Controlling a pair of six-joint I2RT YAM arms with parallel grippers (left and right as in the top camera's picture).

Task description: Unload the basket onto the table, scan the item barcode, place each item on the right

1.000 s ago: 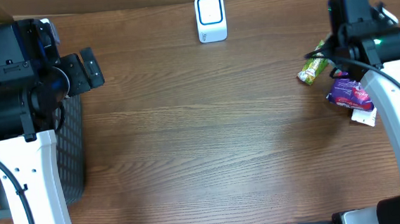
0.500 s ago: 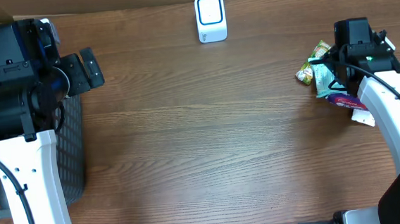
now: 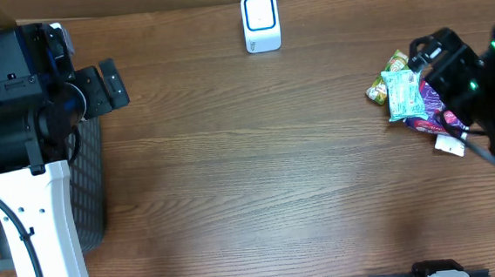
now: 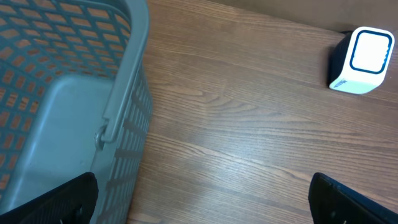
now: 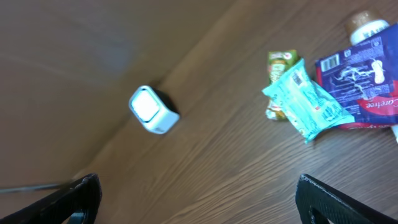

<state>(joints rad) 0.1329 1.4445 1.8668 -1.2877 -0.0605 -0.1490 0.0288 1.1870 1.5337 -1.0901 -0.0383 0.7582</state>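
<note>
While left fingers (image 4: 62,202) and right fingers (image 5: 68,199) gape empty, a crinkly teal packet (image 3: 403,94) lies on woodgrain table (image 3: 250,173).

Tabletop (image 3: 251,182) is open across the middle, from the basket (image 3: 94,193) at the left edge to the packet pile on the right. Scanner (image 3: 261,21) stands alone at back centre, reachable from front and both sides. Teal packet (image 3: 404,94) overlaps the green-yellow packet (image 3: 382,85) and purple packet (image 3: 434,118), so there's no gap between them. Right arm (image 3: 471,84) hangs just beside them.
</note>
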